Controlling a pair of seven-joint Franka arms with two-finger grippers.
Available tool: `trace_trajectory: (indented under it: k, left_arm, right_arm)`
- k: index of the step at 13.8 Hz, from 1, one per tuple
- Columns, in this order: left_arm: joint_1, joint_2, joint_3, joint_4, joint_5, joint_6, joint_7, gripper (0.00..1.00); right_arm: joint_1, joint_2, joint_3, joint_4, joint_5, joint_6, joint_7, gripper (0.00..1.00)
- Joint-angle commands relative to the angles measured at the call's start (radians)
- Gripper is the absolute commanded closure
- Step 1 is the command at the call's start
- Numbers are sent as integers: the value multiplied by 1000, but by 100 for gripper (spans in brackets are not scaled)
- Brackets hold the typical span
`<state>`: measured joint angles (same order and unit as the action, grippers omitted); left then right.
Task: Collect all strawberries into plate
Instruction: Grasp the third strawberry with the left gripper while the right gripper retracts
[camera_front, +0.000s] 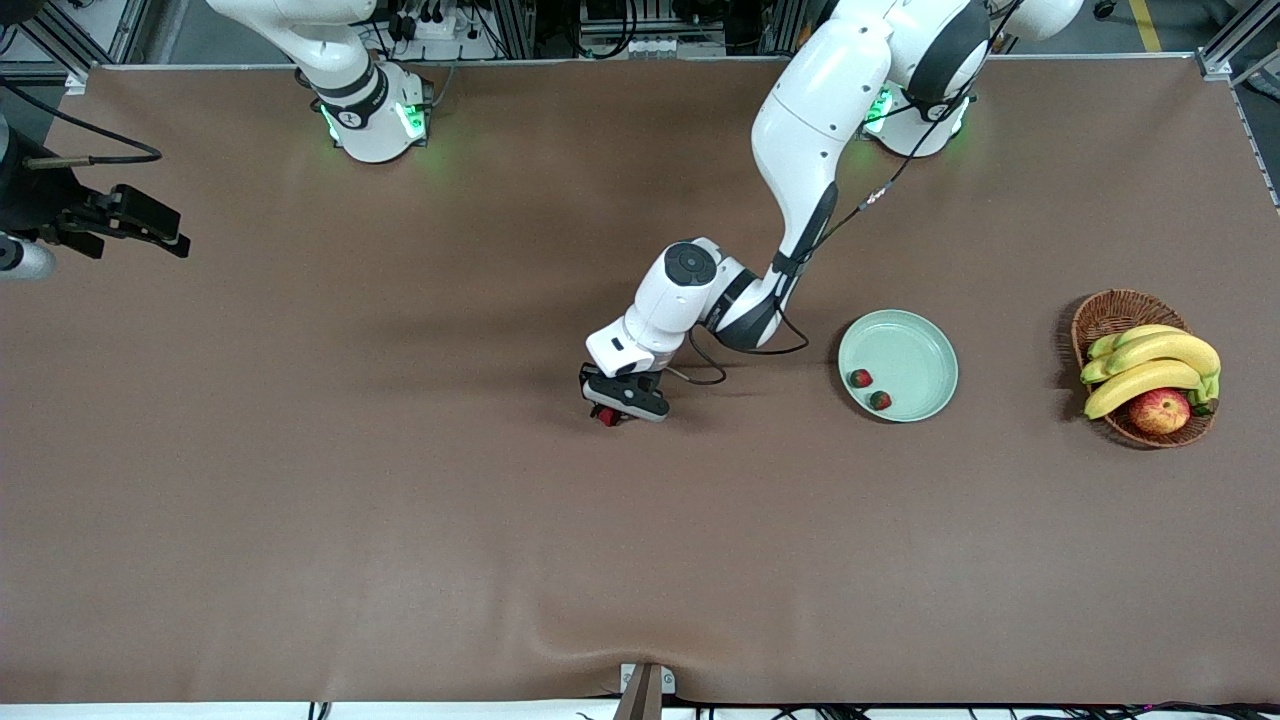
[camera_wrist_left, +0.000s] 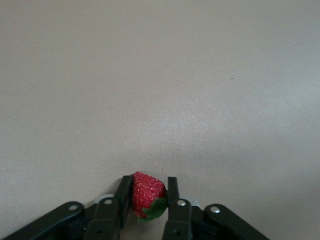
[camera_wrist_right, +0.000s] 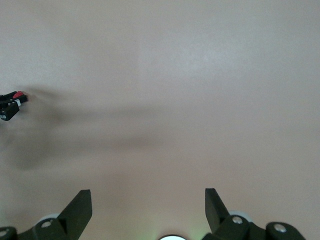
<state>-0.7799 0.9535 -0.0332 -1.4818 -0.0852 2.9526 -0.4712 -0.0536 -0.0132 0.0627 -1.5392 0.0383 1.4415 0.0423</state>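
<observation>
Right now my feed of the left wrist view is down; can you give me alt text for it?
The left gripper has its two black fingers against either side of a small red strawberry with a green leafy cap, on the plain brown table. Nothing else shows in this view; the plate is out of frame.

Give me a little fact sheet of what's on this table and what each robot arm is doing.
Plate: holds two strawberries
Third strawberry: on the table, between the left gripper's fingers, which touch it
Right gripper: open, waiting at its end of the table
Basket: bananas and an apple, beside the plate
</observation>
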Motion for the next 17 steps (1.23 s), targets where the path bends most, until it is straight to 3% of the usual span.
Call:
trace_trajectory:
  k: [1,3,7,14,17]
  left_arm:
    - [1,-4,12,14,8,0,-10,100]
    - [24,-33,12,11,8,-62,-9,100]
    - [67,-169,38,-14,12,-349,-3,100]
    - [212,-522,49,-498,59,-376,189,100]
    - [296,-643,49,-604,100,-472,244,100]
  right_arm:
    - [-11,-4,14,42,-21,-30,11,0]
    - [-14,-2,8,48,-21,-30,-24,0]
    - [-26,-2,3,45,-21,-35,-52,0]
    - [-23,-4,5,41,-21,-47,-45,0]
    - [-22,-2,5,39,-21,-47,-42,0]
